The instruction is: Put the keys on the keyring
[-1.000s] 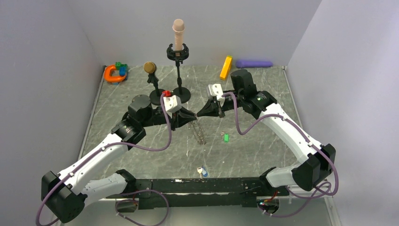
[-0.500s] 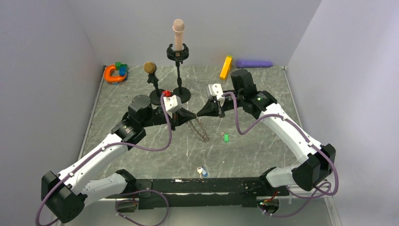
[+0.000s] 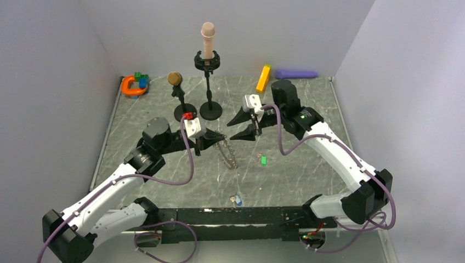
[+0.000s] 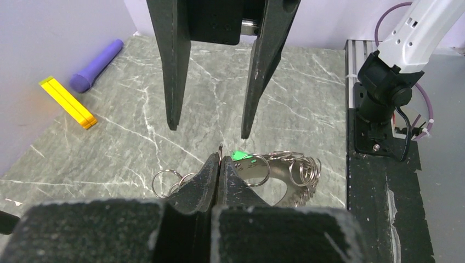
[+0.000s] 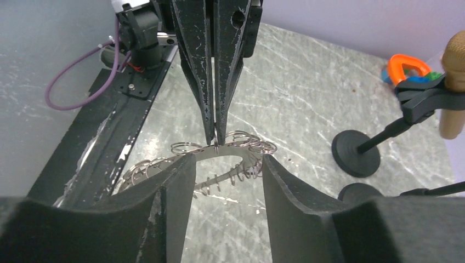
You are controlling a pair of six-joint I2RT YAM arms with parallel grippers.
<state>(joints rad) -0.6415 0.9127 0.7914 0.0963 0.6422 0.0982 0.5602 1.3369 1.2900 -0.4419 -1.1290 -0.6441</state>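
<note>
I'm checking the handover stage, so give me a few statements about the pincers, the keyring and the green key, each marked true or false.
1. The left pincer is shut on the keyring. True.
2. The right pincer is shut too. False: its jaws stand open.
3. The green key hangs on the keyring. False: it lies on the table, apart from the ring.
4. The yellow block lies near the purple cylinder. True.

Robot lab, plain-walled test table [image 3: 307, 172]

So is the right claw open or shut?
Open. The right gripper shows its two fingers standing well apart.
</note>
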